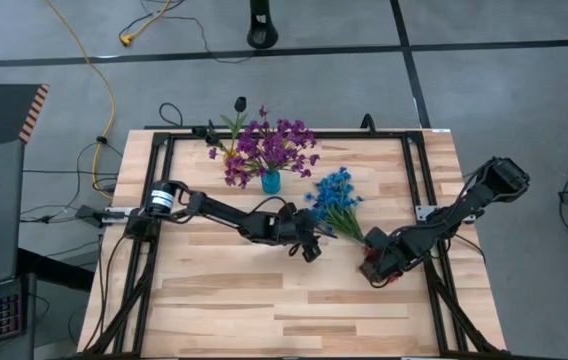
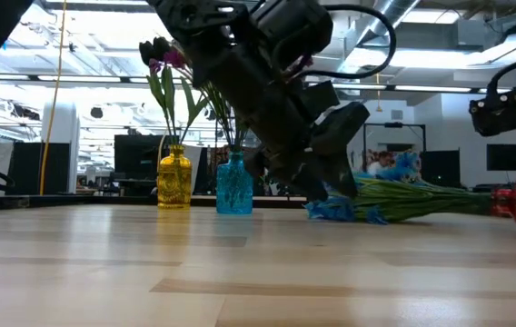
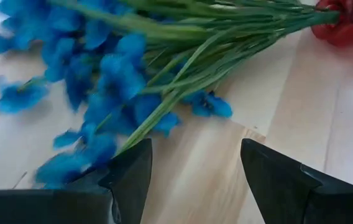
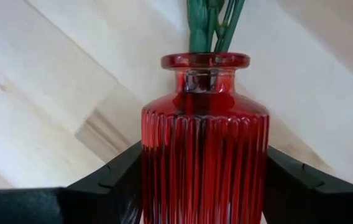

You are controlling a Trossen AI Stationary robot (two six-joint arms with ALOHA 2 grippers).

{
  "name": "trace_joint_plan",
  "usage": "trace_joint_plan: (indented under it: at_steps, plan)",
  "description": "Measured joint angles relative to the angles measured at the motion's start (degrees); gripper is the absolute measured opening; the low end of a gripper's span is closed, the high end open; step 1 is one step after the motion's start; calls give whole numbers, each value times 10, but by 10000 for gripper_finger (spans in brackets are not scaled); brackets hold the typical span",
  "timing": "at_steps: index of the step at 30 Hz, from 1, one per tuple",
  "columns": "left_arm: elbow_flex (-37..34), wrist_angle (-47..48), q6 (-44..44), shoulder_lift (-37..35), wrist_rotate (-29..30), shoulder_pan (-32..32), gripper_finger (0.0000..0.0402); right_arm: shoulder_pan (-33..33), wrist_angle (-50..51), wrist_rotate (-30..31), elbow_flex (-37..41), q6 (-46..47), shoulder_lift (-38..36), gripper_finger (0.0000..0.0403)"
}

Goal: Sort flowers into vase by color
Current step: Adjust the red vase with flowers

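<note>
Flowers with blue blossoms lie flat on your worktop, stems bunched together and running into the neck of a red ribbed glass vase that is tipped on its side near the right edge. In the low view you can see the blue heads resting on the wood and the green stems stretching level toward the red vase at the picture's right edge.

Your right tool has its fingers spread wide, one on each side of the red vase's body; in the right wrist view both fingers sit against the glass, so it looks like a grip on the vase, though you cannot be sure how firm it is.

Your left tool is low over the worktop just beside the blue blossoms. Its fingers stand well apart with bare wood between them and nothing held; the nearest blossoms and stems lie just ahead of the fingertips.

At the far side of the worktop you have purple flowers standing upright in a blue vase, and next to it a yellow vase holding a few stems with dark and purplish heads.
</note>
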State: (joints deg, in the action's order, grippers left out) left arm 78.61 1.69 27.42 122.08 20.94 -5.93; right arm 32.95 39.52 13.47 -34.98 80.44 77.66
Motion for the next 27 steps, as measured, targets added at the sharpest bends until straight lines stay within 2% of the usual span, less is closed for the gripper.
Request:
trace_joint_plan:
  at_steps: [10,15,24,27]
  plan:
    - [0,-78,-61,0,-11,-3,233,1,-26,102,0,-14,0,269]
    - [0,-102,-78,0,-13,-6,233,1,-26,107,0,-14,0,268]
    - [0,-174,-118,-1,-58,-6,233,1,-26,104,0,-14,0,267]
    - [0,-196,-89,-1,-66,-8,233,1,-27,102,0,-14,0,267]
